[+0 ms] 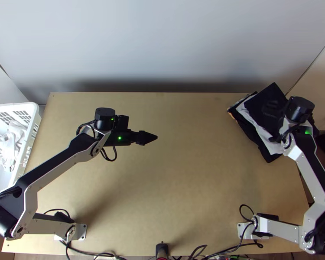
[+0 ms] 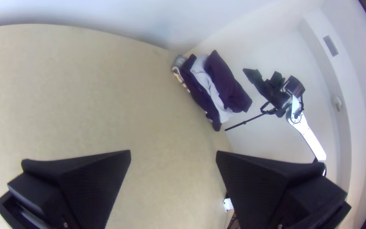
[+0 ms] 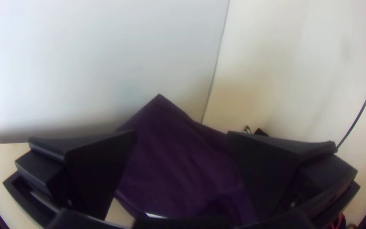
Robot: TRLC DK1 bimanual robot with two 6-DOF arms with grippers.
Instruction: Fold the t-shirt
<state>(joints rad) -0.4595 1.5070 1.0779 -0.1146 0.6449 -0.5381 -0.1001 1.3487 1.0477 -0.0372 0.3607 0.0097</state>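
The left gripper (image 1: 146,138) hangs over the left-centre of the table in the top view; in the left wrist view this gripper (image 2: 173,154) is open, nothing between its fingers. At the table's far right corner lies a stack of folded cloths (image 1: 266,108), dark on top with white and dark layers below; which one is the t-shirt I cannot tell. My right gripper (image 1: 299,109) is at the stack's right side, blending into the dark cloth. In the right wrist view the right gripper (image 3: 182,135) stands open above the dark top cloth (image 3: 178,169).
A white basket (image 1: 21,106) with white cloth (image 1: 8,145) inside stands at the left edge. The wooden table (image 1: 193,173) spreads between the arms' bases and the pale back wall (image 1: 162,43). Cables (image 1: 232,250) run along the near edge.
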